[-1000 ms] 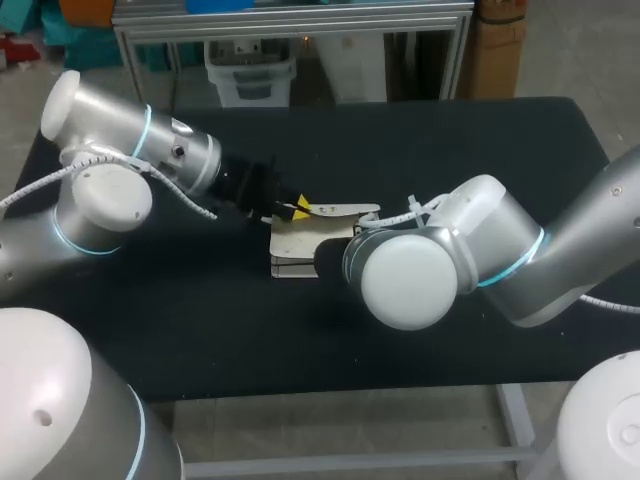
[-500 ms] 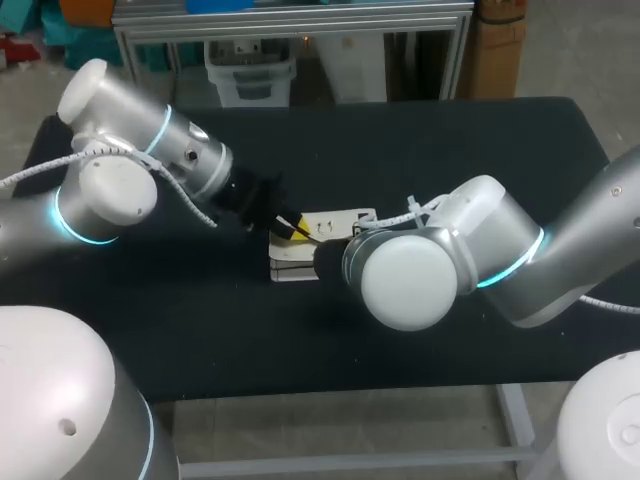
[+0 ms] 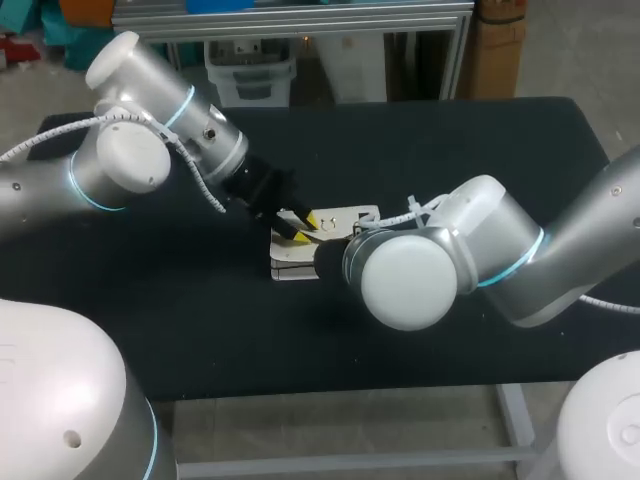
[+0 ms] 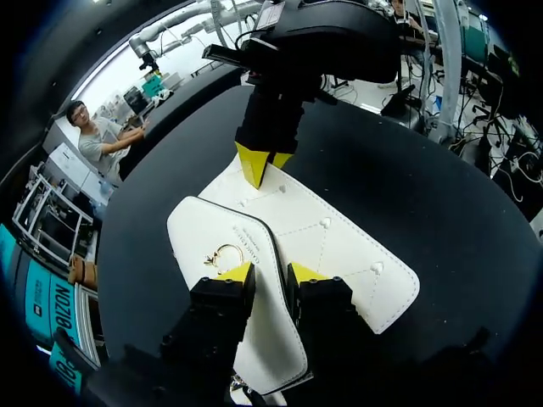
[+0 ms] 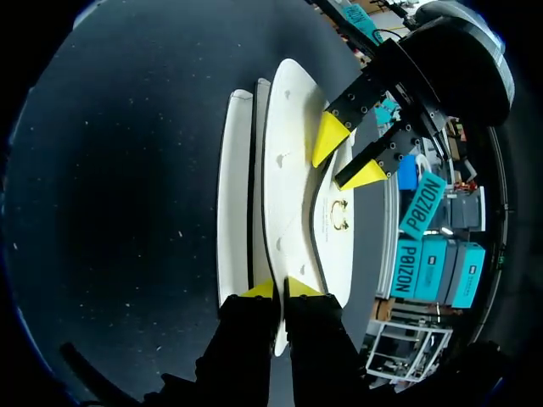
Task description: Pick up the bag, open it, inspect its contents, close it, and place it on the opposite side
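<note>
A flat white bag (image 3: 290, 262) lies in the middle of the black table, its flap (image 4: 212, 237) folded down over the body with a small gold ring clasp (image 4: 222, 254) on it. My left gripper (image 3: 305, 222) hovers at the flap's edge. Its yellow tips stand apart on either side of that edge in the left wrist view (image 4: 270, 273), so it is open. My right gripper (image 5: 280, 289) is shut on the opposite edge of the bag (image 5: 293, 186), and the left wrist view shows it (image 4: 263, 161) pinching there. In the head view my right arm's elbow hides it.
The black table (image 3: 480, 140) spreads bare around the bag on all sides. My right arm's bulky elbow (image 3: 410, 275) hangs over the bag's right half.
The raised flap has come down flat onto the bag. My left gripper followed it down and then spread its fingers off it. The right arm has kept still.
</note>
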`<state>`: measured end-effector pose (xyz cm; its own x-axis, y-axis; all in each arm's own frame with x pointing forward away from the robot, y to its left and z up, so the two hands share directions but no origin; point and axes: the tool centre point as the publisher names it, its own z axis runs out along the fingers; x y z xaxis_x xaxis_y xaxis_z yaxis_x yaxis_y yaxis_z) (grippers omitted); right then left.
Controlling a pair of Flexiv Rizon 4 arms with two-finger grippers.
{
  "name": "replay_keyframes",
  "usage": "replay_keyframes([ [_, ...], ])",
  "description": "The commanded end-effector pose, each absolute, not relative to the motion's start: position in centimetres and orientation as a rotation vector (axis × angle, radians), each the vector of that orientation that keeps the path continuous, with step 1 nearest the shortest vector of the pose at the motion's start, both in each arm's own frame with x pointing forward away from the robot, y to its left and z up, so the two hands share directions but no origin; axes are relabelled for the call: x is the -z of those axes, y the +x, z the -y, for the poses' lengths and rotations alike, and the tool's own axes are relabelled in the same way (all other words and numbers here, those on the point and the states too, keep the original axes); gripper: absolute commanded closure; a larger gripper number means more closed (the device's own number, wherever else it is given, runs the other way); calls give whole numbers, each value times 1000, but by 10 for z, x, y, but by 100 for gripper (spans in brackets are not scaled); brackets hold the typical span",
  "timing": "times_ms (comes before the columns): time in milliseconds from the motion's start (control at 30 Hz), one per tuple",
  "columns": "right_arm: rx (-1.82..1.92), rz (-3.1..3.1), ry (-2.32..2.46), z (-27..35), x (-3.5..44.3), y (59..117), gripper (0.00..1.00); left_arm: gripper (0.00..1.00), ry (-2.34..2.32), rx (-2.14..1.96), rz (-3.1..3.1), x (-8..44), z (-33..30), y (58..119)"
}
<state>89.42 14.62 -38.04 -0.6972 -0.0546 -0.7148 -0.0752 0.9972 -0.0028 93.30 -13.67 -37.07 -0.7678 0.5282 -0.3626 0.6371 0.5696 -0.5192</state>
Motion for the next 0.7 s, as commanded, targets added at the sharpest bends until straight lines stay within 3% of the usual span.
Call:
replay_keyframes([
  [33,-47,-2229,-89,-145,385,893,100,67,973,974,-2623,372,133,934],
  [400,-47,-2229,-89,-145,385,893,100,74,927,993,-2531,363,130,937],
  [433,-47,-2229,-89,-145,385,893,100,77,907,989,-2515,363,130,938],
  [500,-47,-2229,-89,-145,385,893,100,99,874,980,-2493,365,131,941],
  [700,-47,-2229,-89,-145,385,893,100,100,835,957,-2490,367,132,946],
])
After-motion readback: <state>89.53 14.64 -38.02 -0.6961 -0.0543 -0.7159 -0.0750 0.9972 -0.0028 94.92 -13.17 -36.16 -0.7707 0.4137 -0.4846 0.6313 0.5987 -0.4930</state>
